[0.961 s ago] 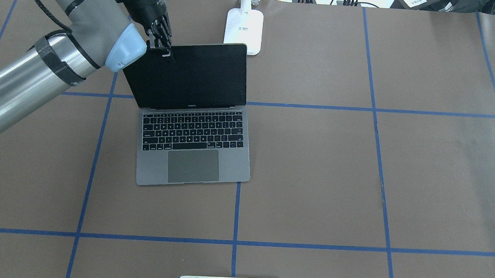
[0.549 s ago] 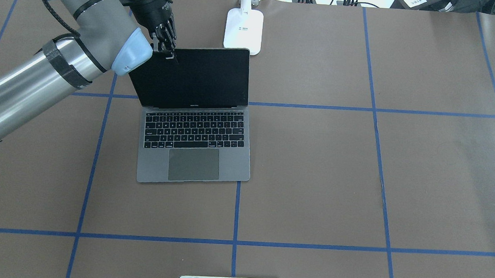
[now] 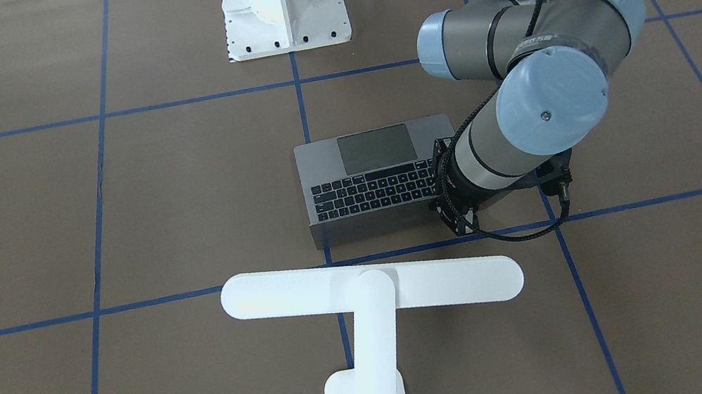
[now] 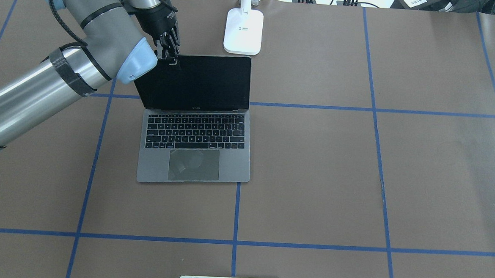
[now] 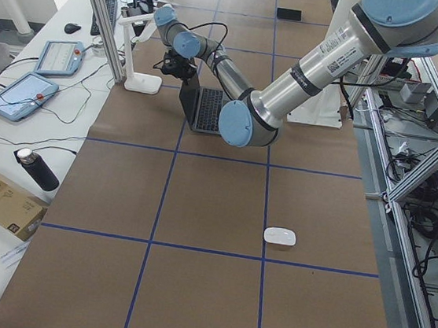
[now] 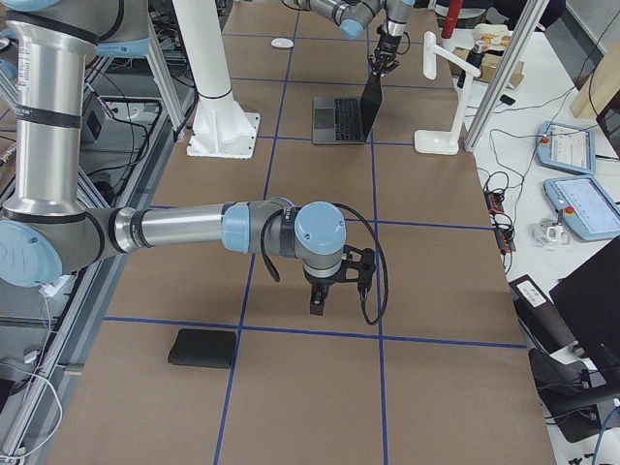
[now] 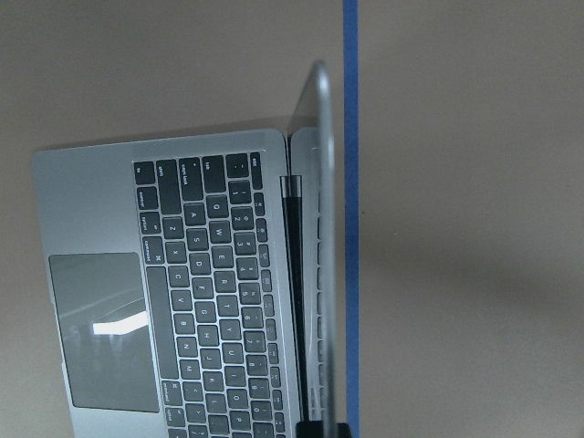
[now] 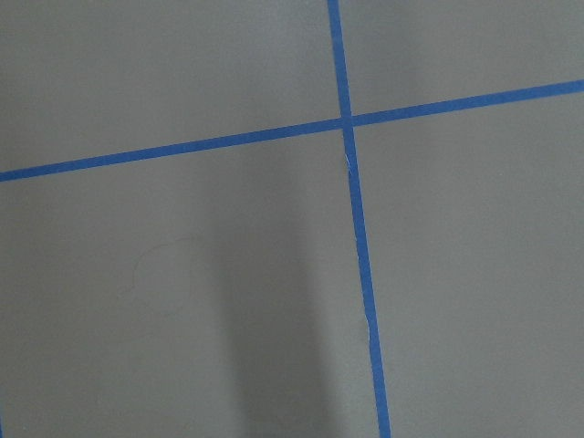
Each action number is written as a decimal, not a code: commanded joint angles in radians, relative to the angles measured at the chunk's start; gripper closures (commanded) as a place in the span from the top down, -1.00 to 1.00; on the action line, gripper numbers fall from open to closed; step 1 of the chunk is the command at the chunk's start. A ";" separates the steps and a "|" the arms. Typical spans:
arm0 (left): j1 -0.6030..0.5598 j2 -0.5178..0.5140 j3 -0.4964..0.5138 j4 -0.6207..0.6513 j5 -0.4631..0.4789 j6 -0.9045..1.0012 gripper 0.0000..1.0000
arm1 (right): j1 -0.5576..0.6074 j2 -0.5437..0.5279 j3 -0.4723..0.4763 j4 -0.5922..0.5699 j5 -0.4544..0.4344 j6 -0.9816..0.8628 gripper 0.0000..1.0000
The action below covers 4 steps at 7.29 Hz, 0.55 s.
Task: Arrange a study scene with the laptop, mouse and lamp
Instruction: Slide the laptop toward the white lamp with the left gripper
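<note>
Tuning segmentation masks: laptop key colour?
Black keys on the grey laptop; clearest in overhead exterior.

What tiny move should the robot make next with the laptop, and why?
Probably tip the screen a little farther back. The left hand pinches a top corner of the laptop, whose lid stands almost straight up.

Cropped at the front view's bottom edge: lamp point(image 3: 372, 287) base. Masked by the arm there: laptop point(image 3: 369, 188) lid corner, left claw point(image 4: 172, 59). Clear in the right view: right claw point(image 6: 318, 304) jaws.
</note>
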 commanded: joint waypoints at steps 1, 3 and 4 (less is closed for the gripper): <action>0.001 0.002 -0.002 -0.002 0.001 0.000 0.49 | 0.000 0.000 0.000 -0.001 0.000 0.000 0.99; 0.001 0.002 -0.005 0.001 0.002 0.000 1.00 | 0.000 0.000 0.000 -0.001 0.000 0.000 0.99; 0.001 0.002 -0.007 0.003 0.002 0.000 1.00 | 0.000 0.000 0.000 -0.001 0.000 0.000 0.99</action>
